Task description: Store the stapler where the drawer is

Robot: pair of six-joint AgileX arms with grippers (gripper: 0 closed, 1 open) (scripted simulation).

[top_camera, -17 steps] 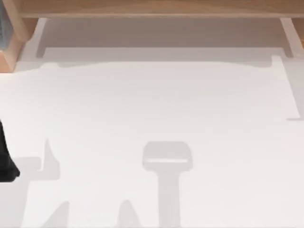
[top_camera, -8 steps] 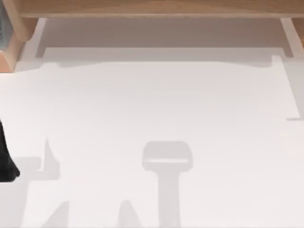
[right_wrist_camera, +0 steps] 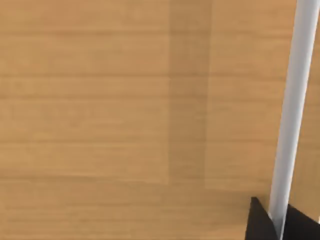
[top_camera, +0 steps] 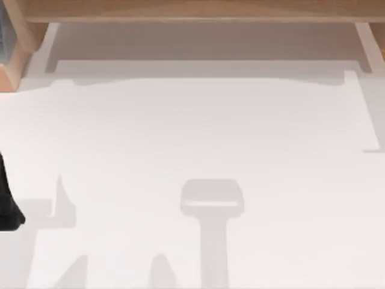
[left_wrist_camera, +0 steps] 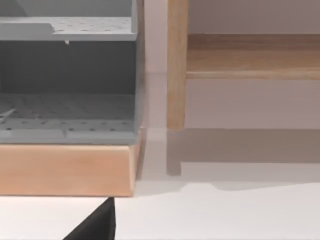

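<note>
White tabletop (top_camera: 198,132); light wooden frame (top_camera: 192,9) along its far edge. Grey perforated drawer (left_wrist_camera: 67,75) at far left corner. Right gripper (right_wrist_camera: 276,220): dark fingers straddle thin white bar-shaped handle (right_wrist_camera: 295,100) against wood panel. Left gripper (top_camera: 7,201) at left edge, opening cannot tell.
</note>
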